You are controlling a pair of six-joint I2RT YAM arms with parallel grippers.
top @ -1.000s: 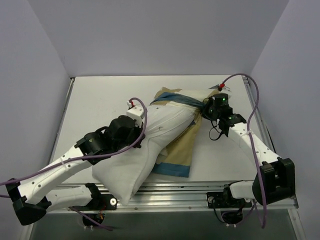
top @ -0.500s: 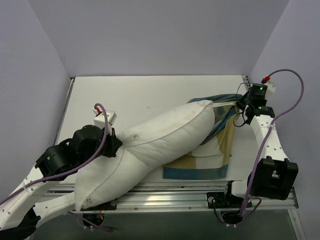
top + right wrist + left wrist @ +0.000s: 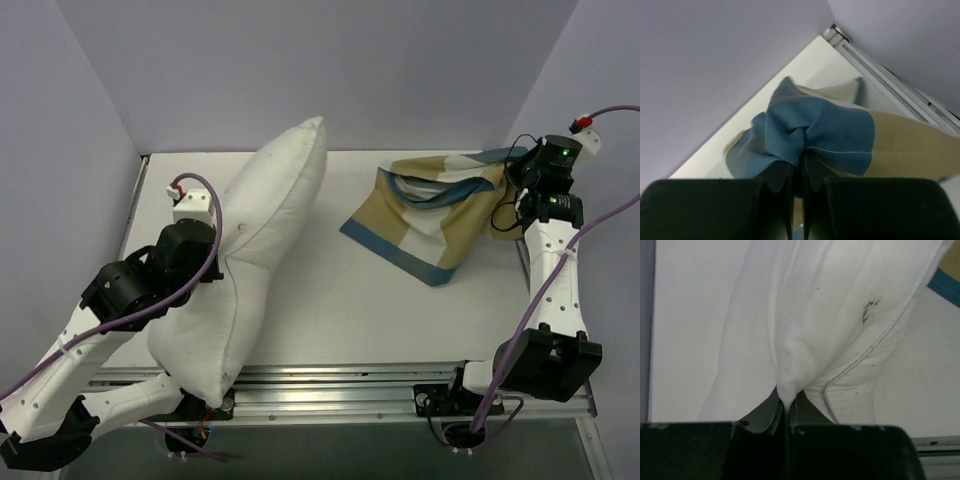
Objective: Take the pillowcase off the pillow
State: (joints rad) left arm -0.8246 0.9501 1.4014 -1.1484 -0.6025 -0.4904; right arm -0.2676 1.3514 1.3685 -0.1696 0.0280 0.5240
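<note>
The plain white pillow (image 3: 255,250) lies bare on the left half of the table, its far end raised toward the back wall. My left gripper (image 3: 218,262) is shut on a pinch of the pillow's fabric (image 3: 790,385). The checked pillowcase (image 3: 430,215), blue, tan and cream, hangs and lies at the right back, fully apart from the pillow. My right gripper (image 3: 512,180) is shut on the pillowcase's bunched blue edge (image 3: 810,130) and holds it up near the right wall.
Grey walls enclose the white table (image 3: 340,300) on the left, back and right. A metal rail (image 3: 350,385) runs along the near edge. A purple cable (image 3: 600,225) loops from the right arm.
The pillow has come wholly out of the pillowcase. My left gripper swung the pillow left and upward; my right gripper pulled the pillowcase right and back.
</note>
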